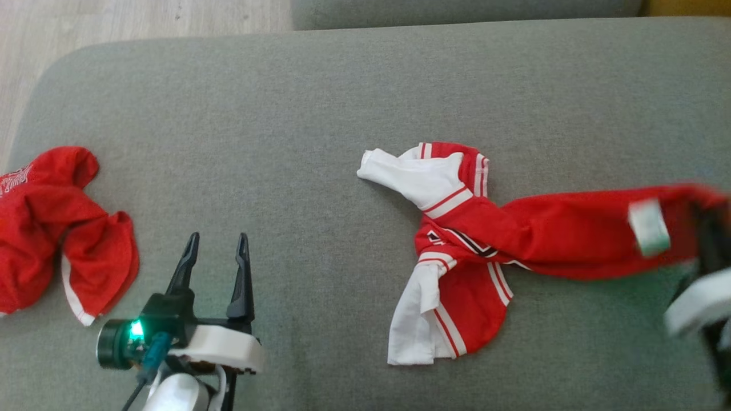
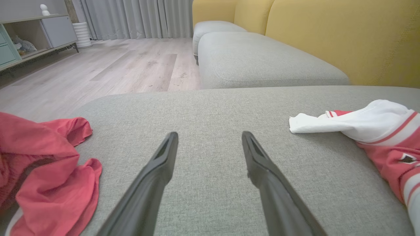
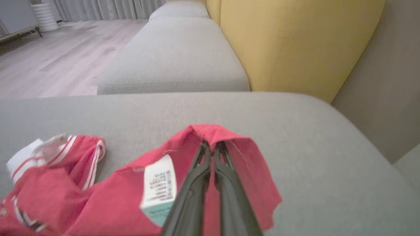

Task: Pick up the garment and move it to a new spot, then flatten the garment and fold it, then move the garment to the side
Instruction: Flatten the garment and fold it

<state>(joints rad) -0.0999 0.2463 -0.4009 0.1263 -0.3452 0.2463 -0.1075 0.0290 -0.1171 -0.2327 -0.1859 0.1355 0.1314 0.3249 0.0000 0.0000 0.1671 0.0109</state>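
**Head view.** A grey woven sofa cushion (image 1: 320, 114) with a rounded corner carries the garment (image 1: 457, 245), a red jersey with white sleeves and striped trim. It is crumpled near the cushion's middle and stretches in a long red band toward the right edge. A white label (image 1: 648, 227) sits on that band near the right fingers (image 1: 708, 240), which are dark and blurred. The left fingers (image 1: 242, 279), slim, dark and tapered, stand wide apart over bare cushion and hold nothing. A second red cloth (image 1: 57, 228) lies bunched at the far left, well apart from the garment.

**Left wrist view.** The left fingers spread wide above the coarse grey weave. A soft white sleeve of the garment lies at right and the red cloth at left. Behind are a pale wood floor (image 2: 115, 68) and a yellow backrest (image 2: 344, 39).

**Right wrist view.** The right fingers are pressed together on a raised red fold of the garment, with the printed label just beside them.
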